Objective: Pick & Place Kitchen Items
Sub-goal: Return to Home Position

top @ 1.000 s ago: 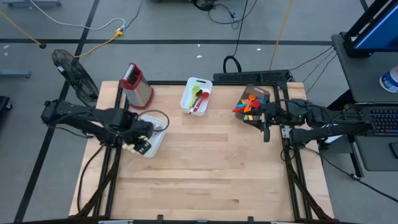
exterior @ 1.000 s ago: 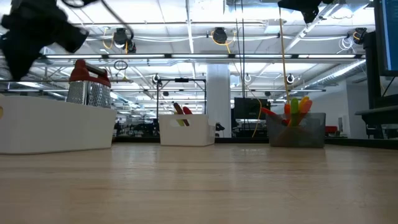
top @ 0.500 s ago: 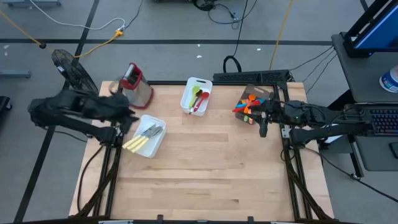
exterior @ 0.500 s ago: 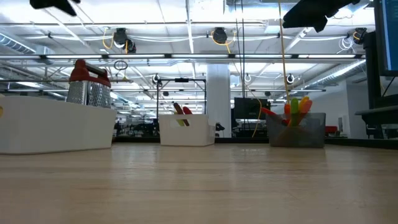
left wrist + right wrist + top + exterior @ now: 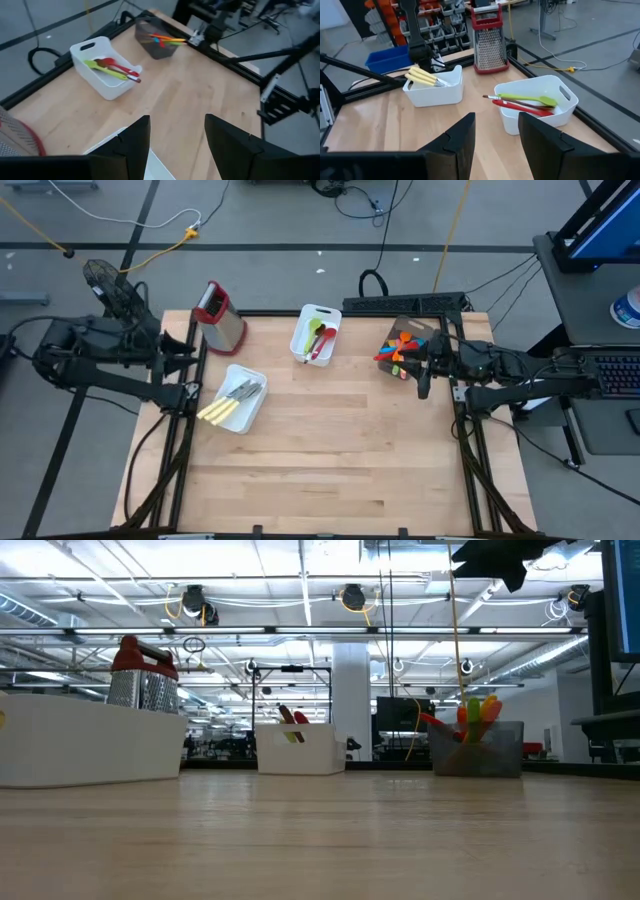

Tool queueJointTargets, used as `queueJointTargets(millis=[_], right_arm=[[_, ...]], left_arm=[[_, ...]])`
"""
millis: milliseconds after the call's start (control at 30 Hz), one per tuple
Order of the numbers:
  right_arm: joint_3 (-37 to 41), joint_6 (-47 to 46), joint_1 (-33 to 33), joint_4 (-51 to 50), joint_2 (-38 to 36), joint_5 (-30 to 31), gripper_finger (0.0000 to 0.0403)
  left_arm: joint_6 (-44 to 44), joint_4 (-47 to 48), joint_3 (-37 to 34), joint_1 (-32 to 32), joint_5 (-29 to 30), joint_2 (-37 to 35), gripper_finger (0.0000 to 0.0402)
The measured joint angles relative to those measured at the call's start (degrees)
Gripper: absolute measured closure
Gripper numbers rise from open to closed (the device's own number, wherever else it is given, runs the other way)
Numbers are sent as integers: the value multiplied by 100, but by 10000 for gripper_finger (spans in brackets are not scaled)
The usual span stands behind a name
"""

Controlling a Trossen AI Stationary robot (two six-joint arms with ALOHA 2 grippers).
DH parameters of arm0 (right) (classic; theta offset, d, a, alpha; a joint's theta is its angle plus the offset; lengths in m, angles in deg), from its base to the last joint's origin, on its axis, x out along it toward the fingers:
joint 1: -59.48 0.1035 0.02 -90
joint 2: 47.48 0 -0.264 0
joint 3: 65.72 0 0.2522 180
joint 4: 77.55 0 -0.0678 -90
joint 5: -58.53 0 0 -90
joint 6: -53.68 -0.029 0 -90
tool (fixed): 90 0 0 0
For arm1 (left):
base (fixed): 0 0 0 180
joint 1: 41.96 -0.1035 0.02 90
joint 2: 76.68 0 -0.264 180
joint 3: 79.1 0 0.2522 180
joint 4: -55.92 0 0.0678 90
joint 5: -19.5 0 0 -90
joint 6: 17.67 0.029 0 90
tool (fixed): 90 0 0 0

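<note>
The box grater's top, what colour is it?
The grater's top is red, seen best in the right wrist view.

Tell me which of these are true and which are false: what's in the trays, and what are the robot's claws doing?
1. The grater stands on the table, outside both white trays. True.
2. One white tray holds a green utensil and red utensils. True.
3. The left gripper grips a yellow knife. False: it is open and empty, at the table's left edge; the yellow-handled cutlery lies in the other white tray.
4. The dark bin of colourful utensils is beside the left arm. False: it sits next to the right gripper, which is open too.
</note>
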Motion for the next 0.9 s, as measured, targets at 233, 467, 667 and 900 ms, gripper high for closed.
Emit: queueJointTargets(millis=[233, 467, 667, 900], right_arm=[[0, -196, 0, 4, -29, -2, 261], [0, -230, 0, -38, -151, -4, 261], [348, -472, 0, 212, -165, -5, 261], [1061, -835, 0, 662, -375, -17, 261]], left_arm=[[265, -3, -2, 0, -589, -153, 210], [334, -461, -526, 0, -750, -471, 210], [348, -1540, -1906, 0, -1052, -1279, 210], [418, -2526, -3217, 0, -1028, -2390, 210]])
